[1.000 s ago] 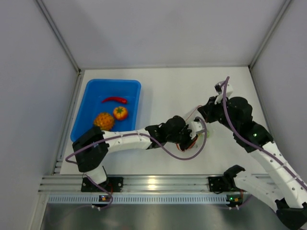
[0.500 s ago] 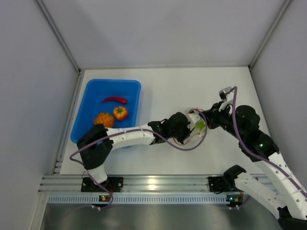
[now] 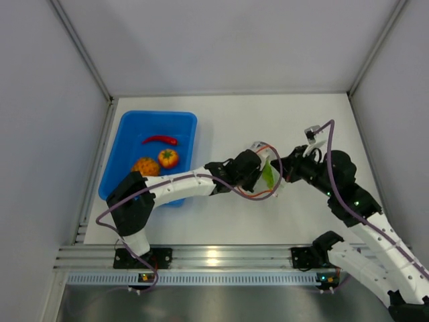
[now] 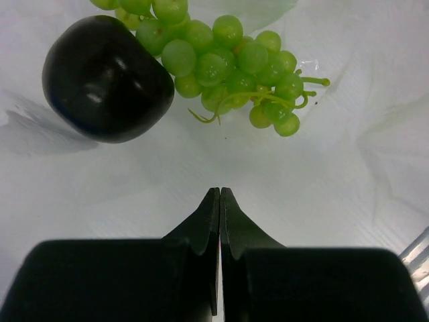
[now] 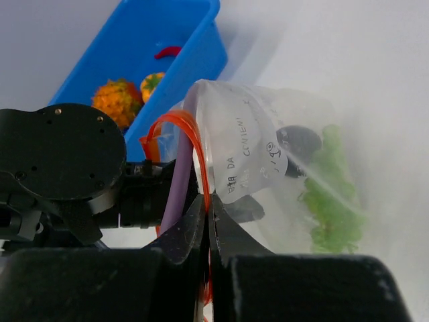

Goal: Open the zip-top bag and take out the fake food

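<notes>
Clear zip-top bag point(image 5: 248, 134) w/ grapes point(image 4: 234, 67) pinched by R fingers, shut L fingers point(image 4: 201, 221) reaching in.

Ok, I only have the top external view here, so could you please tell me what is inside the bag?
Observer: The left wrist view shows green grapes and a dark purple-black piece through the bag.
Operator: Thank you. Is the right gripper actually gripping the bag?
Observer: Yes, the right wrist view shows the right gripper shut on the bag's near edge.
Operator: And the left gripper?
Observer: Its own view shows the left gripper shut too, but empty, reaching into the open bag.
</notes>
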Available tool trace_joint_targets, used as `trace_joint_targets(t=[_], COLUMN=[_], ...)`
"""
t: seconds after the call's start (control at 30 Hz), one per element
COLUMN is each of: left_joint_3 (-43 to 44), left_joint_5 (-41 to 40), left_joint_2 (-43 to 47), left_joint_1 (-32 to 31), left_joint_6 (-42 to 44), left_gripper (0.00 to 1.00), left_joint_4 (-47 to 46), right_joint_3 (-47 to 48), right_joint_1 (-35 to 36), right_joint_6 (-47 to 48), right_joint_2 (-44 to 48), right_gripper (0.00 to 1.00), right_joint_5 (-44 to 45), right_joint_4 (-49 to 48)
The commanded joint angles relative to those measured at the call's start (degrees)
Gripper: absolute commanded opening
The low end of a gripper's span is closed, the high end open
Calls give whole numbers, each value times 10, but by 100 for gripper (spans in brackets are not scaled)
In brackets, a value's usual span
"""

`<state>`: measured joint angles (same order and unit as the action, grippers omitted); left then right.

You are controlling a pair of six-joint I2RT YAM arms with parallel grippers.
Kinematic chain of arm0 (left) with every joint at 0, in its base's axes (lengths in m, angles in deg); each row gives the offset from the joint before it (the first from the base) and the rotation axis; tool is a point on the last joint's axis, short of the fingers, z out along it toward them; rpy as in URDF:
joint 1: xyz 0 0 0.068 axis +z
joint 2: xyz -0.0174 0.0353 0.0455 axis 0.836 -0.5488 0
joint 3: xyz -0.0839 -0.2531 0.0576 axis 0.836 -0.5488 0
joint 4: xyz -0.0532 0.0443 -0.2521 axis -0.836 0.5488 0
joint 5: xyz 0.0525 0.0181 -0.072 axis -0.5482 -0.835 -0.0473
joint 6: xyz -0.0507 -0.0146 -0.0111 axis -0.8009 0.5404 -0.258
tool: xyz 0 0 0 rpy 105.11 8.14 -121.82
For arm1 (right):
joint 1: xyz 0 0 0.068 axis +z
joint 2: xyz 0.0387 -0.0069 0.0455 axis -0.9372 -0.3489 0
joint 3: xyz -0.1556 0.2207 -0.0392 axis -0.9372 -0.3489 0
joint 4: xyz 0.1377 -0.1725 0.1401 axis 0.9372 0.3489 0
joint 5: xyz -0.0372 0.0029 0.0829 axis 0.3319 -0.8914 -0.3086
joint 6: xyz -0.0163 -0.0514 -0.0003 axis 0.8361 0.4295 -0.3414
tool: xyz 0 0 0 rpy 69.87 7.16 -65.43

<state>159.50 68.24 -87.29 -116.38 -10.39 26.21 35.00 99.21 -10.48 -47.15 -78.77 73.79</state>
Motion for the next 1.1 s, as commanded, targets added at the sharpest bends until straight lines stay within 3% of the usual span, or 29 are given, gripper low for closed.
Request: trace_joint_targets(t=[0.0,0.23,0.37,0.43,0.5,0.73,0.9,1.07], left_joint_3=[55,104,105,100,99,114,133,149], left_joint_5=[-63,-2,0,40,63,87,89,84], left_joint_2=[15,8,17,22,17,-38,-79,-108], left_joint_1=[24,39,41,49,61,65,64,63], left_joint_6=[-71,-82,-66,-61,-62,-79,-92,-111], left_gripper=[0,10,20,28,29,29,42,44], left_joint_4=[48,146,191,193,193,192,191,192], right_joint_3=[-23,-109,-120,-128,-138,-144,-112,-104], right_joint_1=[3,3,3,3,3,3,3,3], right_joint_6=[-99,-264,-279,-293,-303,-289,-248,-235], right_joint_2=[14,20,18,18,15,1,-7,-7], right_gripper=[0,0,0,0,0,0,0,0], right_joint_5=[-31,-33,-13,-12,-11,2,0,0], right_joint_4=[-54,-129,-141,-154,-169,-163,-131,-113])
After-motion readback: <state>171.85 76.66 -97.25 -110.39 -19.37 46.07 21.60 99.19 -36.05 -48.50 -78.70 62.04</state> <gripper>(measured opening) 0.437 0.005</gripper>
